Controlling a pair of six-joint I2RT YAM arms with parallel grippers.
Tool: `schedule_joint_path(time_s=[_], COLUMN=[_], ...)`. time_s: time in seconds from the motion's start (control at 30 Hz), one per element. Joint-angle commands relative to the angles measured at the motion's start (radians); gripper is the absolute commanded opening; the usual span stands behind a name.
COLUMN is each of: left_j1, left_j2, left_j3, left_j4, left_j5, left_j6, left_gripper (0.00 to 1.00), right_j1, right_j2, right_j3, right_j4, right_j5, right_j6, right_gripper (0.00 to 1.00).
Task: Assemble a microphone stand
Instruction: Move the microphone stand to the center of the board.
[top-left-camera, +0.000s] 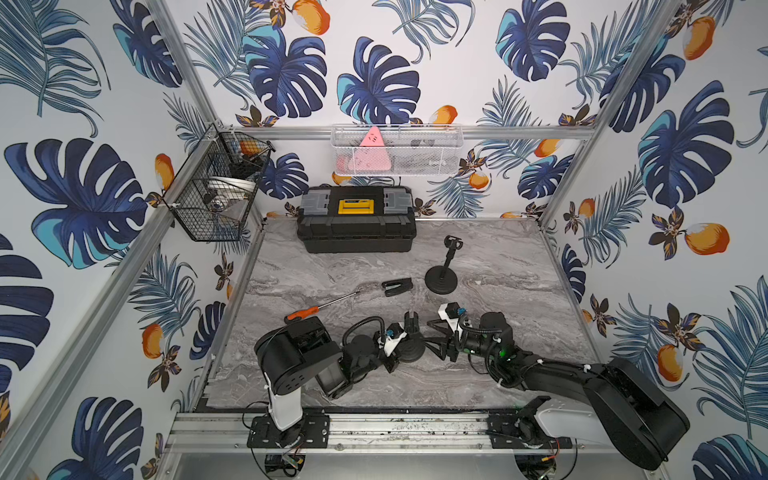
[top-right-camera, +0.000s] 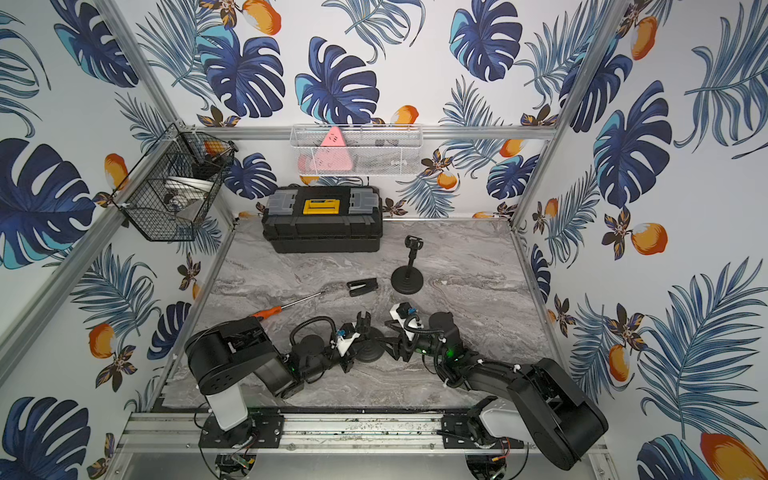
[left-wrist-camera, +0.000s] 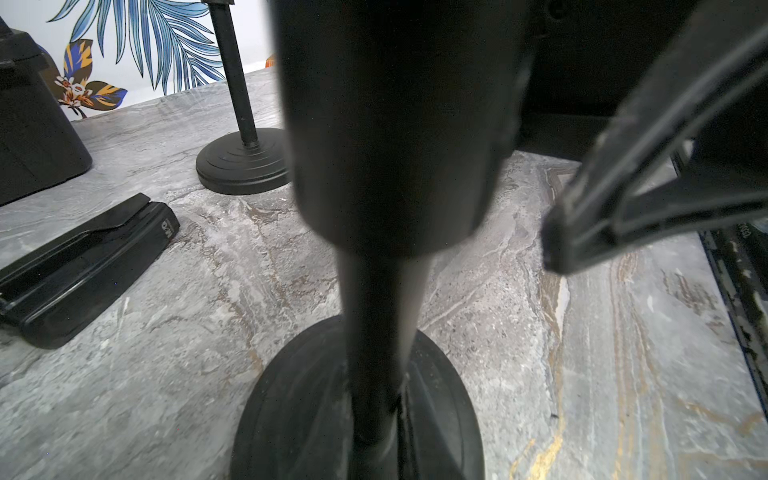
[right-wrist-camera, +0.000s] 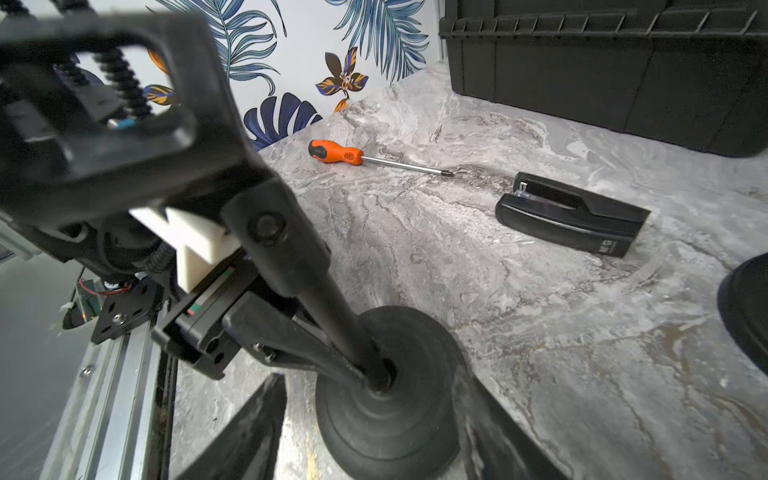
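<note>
Marble tabletop (top-left-camera: 519, 332), leafy walls (top-left-camera: 685, 124) — left jaws clamp stand pole (right-wrist-camera: 328, 299); right jaws wide.

On the marble table (top-left-camera: 519, 291), the near stand (top-left-camera: 412, 351) stands upright between two grippers. The left gripper (top-left-camera: 398, 348) sits against its pole. The right gripper (top-left-camera: 432, 338) is just beside it, jaws spread. Farther back are a screwdriver (top-left-camera: 318, 308), a stapler (top-left-camera: 397, 286), the far stand (top-left-camera: 441, 276) and a toolbox (top-left-camera: 356, 220).
</note>
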Motion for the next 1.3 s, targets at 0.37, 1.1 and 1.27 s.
schedule_joint_path(time_s=[0.37,1.1,1.27], left_j1=[-0.002,-0.002,-0.002], left_j2=[-0.119,-0.055,0.002], left_j3=[0.008,0.018,0.015], left_j4=[-0.127,-0.080,-0.023], left_j5=[-0.036,-0.025,-0.007], left_j6=[0.066,0.051,0.036], left_gripper=[0.08,0.08,0.07], right_j1=[0.001,0.001,0.002], right_j2=[0.014,0.007,0.011], right_j3=[0.027,0.019,0.023], right_j4=[-0.003,-0.005,0.000], right_j5=[-0.015,-0.004,-0.026], right_j6=[0.010,0.012,0.024], right_gripper=[0.67,0.69,0.67])
